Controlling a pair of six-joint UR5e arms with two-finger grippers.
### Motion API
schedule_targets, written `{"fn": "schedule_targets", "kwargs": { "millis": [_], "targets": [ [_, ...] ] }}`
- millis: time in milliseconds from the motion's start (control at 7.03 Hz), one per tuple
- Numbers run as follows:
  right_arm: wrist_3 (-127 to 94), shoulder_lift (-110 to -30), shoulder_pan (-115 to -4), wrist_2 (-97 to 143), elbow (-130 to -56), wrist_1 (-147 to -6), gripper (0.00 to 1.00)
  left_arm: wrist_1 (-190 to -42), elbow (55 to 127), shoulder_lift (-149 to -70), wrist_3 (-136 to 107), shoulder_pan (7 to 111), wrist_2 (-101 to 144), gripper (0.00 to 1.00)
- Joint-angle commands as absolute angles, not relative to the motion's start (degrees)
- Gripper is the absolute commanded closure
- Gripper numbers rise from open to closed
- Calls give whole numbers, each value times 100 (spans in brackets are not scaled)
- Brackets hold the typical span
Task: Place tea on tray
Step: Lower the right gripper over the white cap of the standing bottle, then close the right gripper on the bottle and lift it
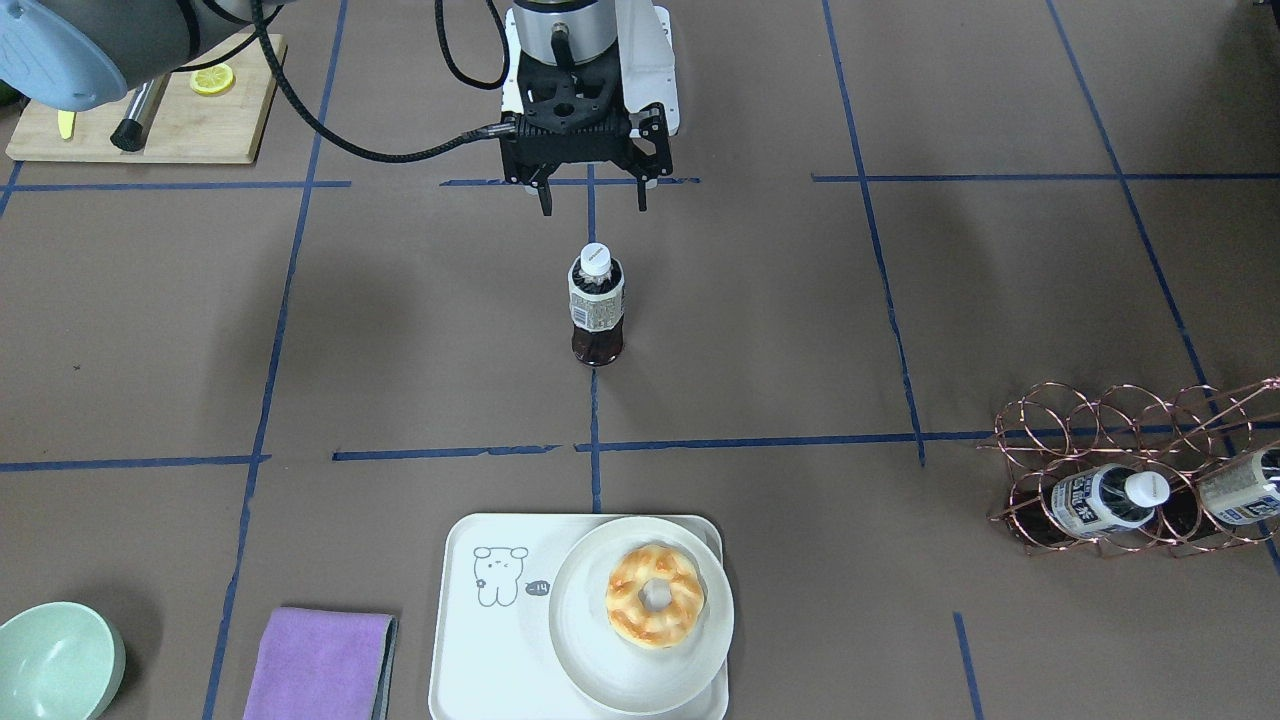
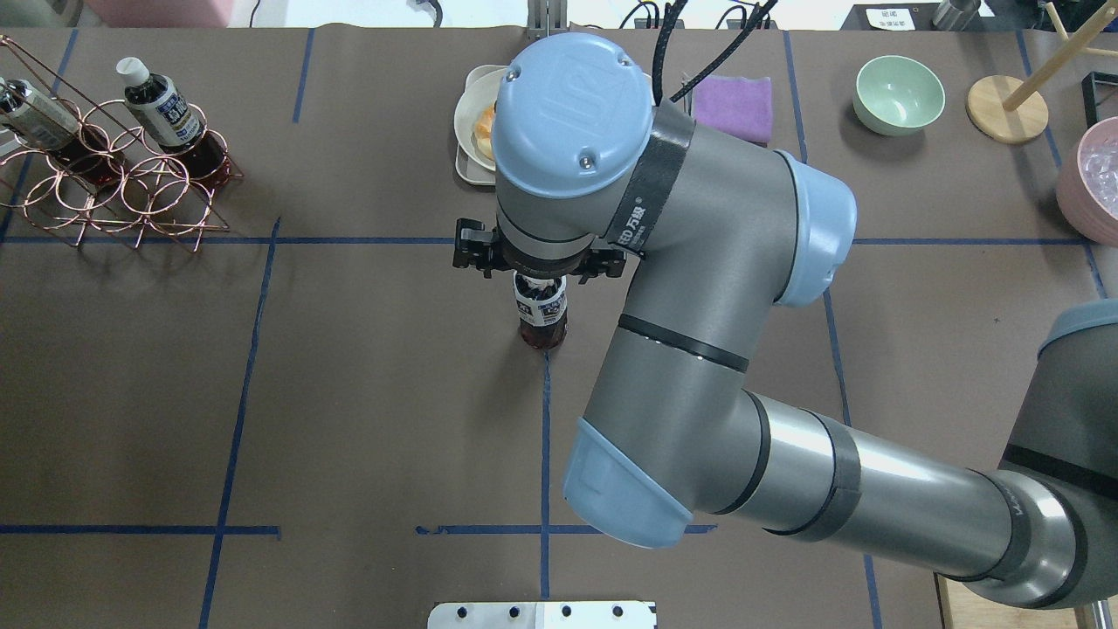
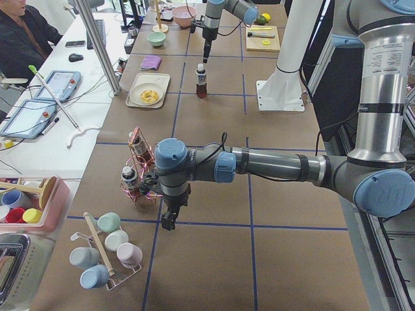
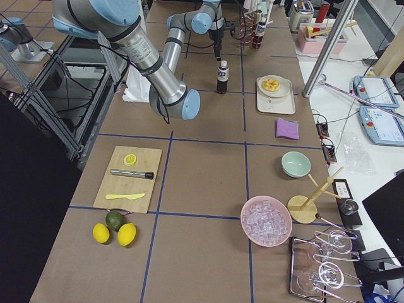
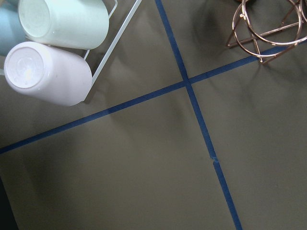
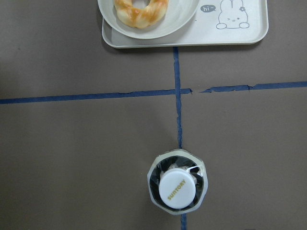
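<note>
The tea (image 1: 596, 305) stands upright mid-table (image 1: 400, 350), well apart from the tray (image 1: 480, 650). The right gripper (image 1: 592, 200) hangs just above it, jaws spread wide, holding nothing.

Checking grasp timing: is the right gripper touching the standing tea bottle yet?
Apart. The front-facing view shows the right gripper open, with a plain gap between its fingertips and the white cap of the tea bottle.

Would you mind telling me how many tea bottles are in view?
3. One tea bottle stands upright mid-table under the right gripper; two more rest in the copper wire rack.
</note>
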State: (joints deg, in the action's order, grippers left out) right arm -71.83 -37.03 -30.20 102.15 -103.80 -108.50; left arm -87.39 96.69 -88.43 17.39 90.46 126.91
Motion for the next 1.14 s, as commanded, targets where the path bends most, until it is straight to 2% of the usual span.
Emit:
{"fn": "schedule_targets", "kwargs": {
  "millis": [0, 284, 569, 995],
  "targets": [
    [-6928, -3657, -2988, 9985, -10056, -10846, 1, -8754, 9606, -8833, 1749, 9088, 12700, 0],
    [-6768, -3613, -2997, 9879, -9854, -10802, 1, -8763, 9606, -8833, 1749, 9114, 12700, 0],
    [-6706, -3244, -2997, 9861, -9353, -10802, 5, -8771, 9606, -8824, 1758, 9123, 12831, 0],
    [-6619, -3305, -3006, 9905, -9387, -10811, 10, -8798, 9606, -8824, 1758, 9132, 12832, 0]
  ]
}}
